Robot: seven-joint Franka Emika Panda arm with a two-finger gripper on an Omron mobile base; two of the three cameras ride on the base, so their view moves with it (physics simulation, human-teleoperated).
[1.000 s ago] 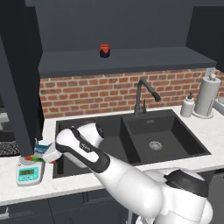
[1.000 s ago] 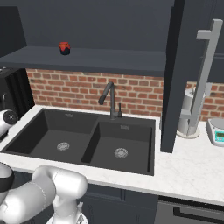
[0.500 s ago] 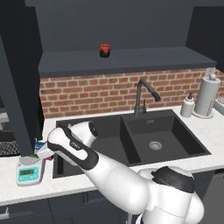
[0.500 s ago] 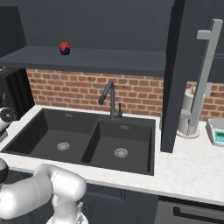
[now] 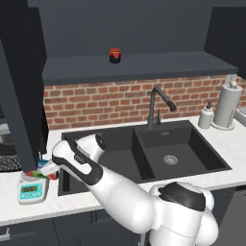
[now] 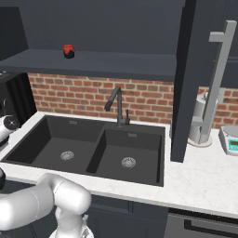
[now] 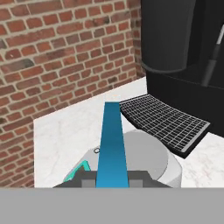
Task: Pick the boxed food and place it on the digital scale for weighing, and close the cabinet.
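Blue boxed food [image 7: 113, 144], pinched edge-on by the end effector [image 7: 113, 180], hangs over the digital scale [image 5: 32, 189].

Blue boxed food [image 7: 112, 144], light-grey digital scale [image 5: 32, 190] with teal panel, red brick wall [image 5: 115, 101], black sink [image 6: 93, 148], white marble counter [image 6: 204, 179].

White marble counter [image 5: 9, 204] with a black double sink [image 6: 93, 148] set into it. The digital scale [image 5: 32, 190] sits at its left end; a soap bottle [image 5: 206, 116] and paper-towel roll [image 5: 226, 105] stand at its right.
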